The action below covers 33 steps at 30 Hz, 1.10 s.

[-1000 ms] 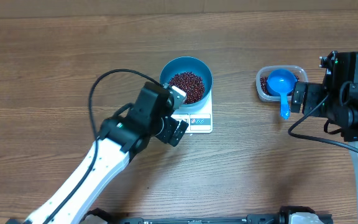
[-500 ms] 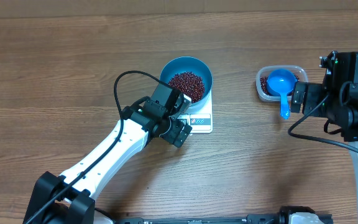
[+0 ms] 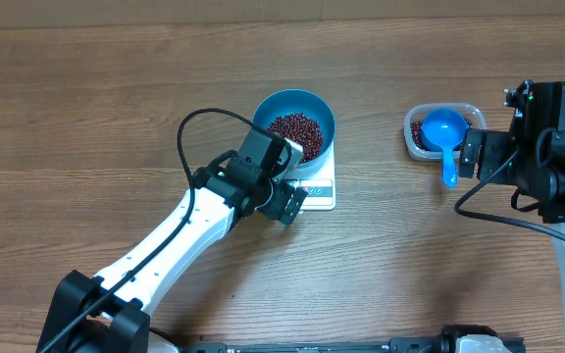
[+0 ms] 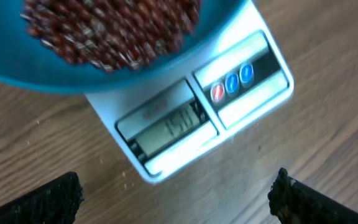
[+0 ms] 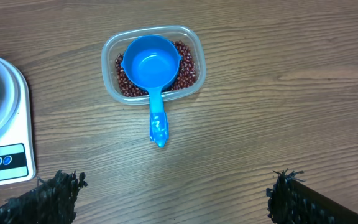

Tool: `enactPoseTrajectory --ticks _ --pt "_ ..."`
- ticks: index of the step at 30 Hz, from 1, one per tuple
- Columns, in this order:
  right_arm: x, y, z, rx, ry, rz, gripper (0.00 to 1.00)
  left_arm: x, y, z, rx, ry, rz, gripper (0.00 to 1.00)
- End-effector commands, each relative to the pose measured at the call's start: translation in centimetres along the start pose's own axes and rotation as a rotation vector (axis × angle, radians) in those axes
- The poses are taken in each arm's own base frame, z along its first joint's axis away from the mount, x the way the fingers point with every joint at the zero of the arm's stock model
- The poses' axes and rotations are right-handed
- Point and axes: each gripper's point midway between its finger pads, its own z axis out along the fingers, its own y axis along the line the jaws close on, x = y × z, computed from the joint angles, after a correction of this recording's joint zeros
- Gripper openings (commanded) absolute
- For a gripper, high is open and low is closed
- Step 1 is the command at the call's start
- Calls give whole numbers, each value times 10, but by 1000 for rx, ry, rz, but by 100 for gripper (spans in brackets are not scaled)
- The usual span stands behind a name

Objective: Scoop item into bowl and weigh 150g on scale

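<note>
Overhead camera looks straight down on the whole worktop (image 3: 86, 98). Left wrist camera sits close above the scale (image 4: 185, 124) display and bowl (image 4: 61, 78) rim; right wrist camera, higher, views the tub (image 5: 107, 74) and the same scale's corner.

At frame centre, a deep round blue bowl (image 3: 319, 105) of small maroon beans (image 3: 294, 130) sits on a flat white square scale (image 3: 320, 192). The left tool (image 3: 286, 177) stands open at the scale's left edge. At right, a small blue scoop (image 3: 443, 131) rests in a clear plastic tub (image 3: 472, 111).

Deep blue bowl (image 3: 297, 101) w/ heap of maroon beans (image 3: 294, 132) sits on flat white sq. scale (image 3: 314, 192).
</note>
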Motion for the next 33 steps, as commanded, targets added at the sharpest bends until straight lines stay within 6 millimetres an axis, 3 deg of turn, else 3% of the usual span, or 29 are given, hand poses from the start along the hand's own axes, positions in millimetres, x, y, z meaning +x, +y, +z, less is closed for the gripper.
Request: enactPoseTrajectory --ticks 1,6,24,33 --pt "-8 1 -7 -9 -32 2 100 -6 21 0 -111 -37 -267 100" --pt "-8 1 -7 -9 -32 1 100 -3 34 -1 -184 -48 -385 100" --pt "-8 1 -7 -9 -32 2 100 -12 33 -2 -173 -80 -376 100" --pt "-8 1 -7 -9 -32 2 100 -23 23 -1 -111 -110 -297 99"
